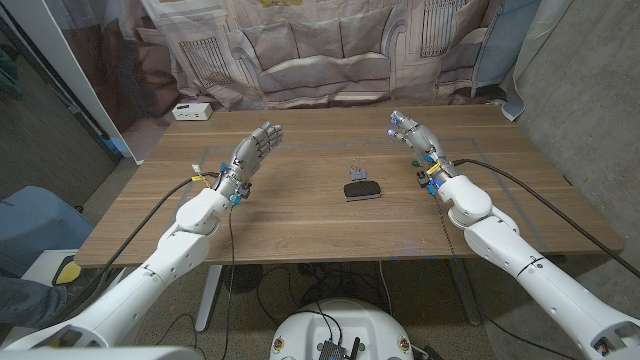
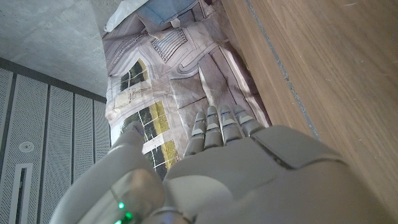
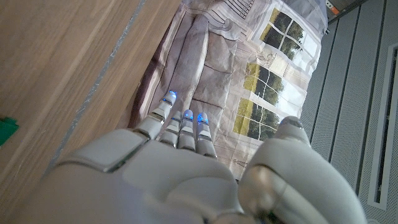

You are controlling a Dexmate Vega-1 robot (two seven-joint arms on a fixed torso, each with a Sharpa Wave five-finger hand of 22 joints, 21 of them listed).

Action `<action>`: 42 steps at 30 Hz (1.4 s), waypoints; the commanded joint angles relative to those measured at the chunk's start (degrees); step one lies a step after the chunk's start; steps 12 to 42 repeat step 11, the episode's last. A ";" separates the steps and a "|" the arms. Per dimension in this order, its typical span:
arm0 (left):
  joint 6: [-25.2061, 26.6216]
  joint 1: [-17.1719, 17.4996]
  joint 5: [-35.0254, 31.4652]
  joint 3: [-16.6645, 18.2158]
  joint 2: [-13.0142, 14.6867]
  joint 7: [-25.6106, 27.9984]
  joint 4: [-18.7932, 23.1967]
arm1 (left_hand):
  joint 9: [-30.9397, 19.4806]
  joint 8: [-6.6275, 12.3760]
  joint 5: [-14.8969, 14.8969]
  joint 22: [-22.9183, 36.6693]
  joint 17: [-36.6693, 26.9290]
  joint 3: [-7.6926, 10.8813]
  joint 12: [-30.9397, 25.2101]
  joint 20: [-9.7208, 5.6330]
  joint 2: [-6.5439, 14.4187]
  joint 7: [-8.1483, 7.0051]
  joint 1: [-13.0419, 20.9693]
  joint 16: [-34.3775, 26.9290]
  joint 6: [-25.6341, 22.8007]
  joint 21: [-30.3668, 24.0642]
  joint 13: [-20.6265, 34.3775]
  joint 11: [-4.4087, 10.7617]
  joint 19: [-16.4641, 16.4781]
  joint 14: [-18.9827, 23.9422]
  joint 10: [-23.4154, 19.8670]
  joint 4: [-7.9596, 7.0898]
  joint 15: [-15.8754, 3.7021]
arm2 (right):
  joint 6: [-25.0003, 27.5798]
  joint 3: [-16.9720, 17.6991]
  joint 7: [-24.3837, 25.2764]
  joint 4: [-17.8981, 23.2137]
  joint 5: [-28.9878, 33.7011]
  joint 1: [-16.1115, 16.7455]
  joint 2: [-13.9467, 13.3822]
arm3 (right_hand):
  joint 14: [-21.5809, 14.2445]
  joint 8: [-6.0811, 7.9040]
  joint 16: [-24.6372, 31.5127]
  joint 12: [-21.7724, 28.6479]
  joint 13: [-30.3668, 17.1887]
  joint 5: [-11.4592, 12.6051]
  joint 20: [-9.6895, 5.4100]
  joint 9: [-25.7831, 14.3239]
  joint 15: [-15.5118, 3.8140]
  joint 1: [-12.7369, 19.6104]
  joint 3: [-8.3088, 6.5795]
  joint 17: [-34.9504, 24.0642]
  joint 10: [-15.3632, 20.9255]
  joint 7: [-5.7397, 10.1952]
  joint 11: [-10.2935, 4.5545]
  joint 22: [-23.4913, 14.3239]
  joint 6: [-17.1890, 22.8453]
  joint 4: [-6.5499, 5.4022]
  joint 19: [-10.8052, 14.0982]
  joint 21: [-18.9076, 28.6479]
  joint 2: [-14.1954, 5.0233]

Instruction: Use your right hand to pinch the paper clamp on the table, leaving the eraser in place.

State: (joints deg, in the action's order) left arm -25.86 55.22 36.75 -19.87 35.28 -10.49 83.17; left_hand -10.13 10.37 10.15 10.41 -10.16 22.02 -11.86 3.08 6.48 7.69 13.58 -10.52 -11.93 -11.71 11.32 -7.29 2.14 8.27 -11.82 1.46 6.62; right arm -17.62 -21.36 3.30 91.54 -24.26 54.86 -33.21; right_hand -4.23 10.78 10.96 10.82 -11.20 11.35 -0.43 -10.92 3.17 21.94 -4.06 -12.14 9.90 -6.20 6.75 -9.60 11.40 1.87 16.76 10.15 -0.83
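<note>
Two hands raised over the counter, both holding nothing. Right hand: pale grey segmented shell, fingers extended side by side and a little apart, thumb set off to one side; small blue lights glow at the fingertips in the right wrist view. It stands on edge well to the right of the things at the counter's middle, touching neither. Blue and yellow fittings at its wrist, a black cable trailing back along the white forearm.

Left hand: same build, fingers straight and slightly fanned, palm facing toward the middle, held above the left part of the counter. In the left wrist view its smooth rounded back fills the lower part, a green light at the base.

Paper clamp: small, dark body with thin metal wire handles, between the two hands near the counter's centre. Whether it touches the eraser cannot be told at this size. Eraser: flat dark rectangular block with rounded edges, just nearer the robot than the clamp.

Counter: wood-grain top, matte brown, rectangular. A small white box sits at the far left corner. Behind, a draped cloth backdrop printed with a sofa and windows, softly creased.
</note>
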 commanded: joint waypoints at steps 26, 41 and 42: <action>1.16 -2.45 0.37 -0.95 -0.29 -2.18 -2.72 | -0.12 0.10 0.13 0.06 -0.13 0.16 0.10 0.35 -0.41 0.30 0.00 0.05 0.62 -0.53 0.11 -0.07 1.50 -0.59 0.65 0.44 0.08 | -4.23 -0.26 -2.08 -4.18 -5.21 -0.27 1.03 | 1.02 -0.10 -0.05 -0.13 0.08 0.20 0.24 -0.06 0.40 -1.31 0.86 -0.18 -0.87 -0.23 0.53 -0.12 -0.86 -0.09 -1.47 0.09 0.47; 1.16 -2.45 0.37 -0.95 -0.29 -2.18 -2.72 | -0.12 0.10 0.13 0.06 -0.13 0.16 0.10 0.35 -0.41 0.30 0.00 0.05 0.62 -0.53 0.11 -0.07 1.50 -0.59 0.65 0.44 0.08 | -4.23 -0.26 -2.08 -4.18 -5.21 -0.27 1.03 | 1.02 -0.10 -0.05 -0.13 0.08 0.20 0.24 -0.06 0.40 -1.31 0.86 -0.18 -0.87 -0.23 0.53 -0.12 -0.86 -0.09 -1.47 0.09 0.47; 1.16 -2.45 0.37 -0.95 -0.29 -2.18 -2.72 | -0.12 0.10 0.13 0.06 -0.13 0.16 0.10 0.35 -0.41 0.30 0.00 0.05 0.62 -0.53 0.11 -0.07 1.50 -0.59 0.65 0.44 0.08 | -4.23 -0.26 -2.08 -4.18 -5.21 -0.27 1.03 | 1.02 -0.10 -0.05 -0.13 0.08 0.20 0.24 -0.06 0.40 -1.31 0.86 -0.18 -0.87 -0.23 0.53 -0.12 -0.86 -0.09 -1.47 0.09 0.47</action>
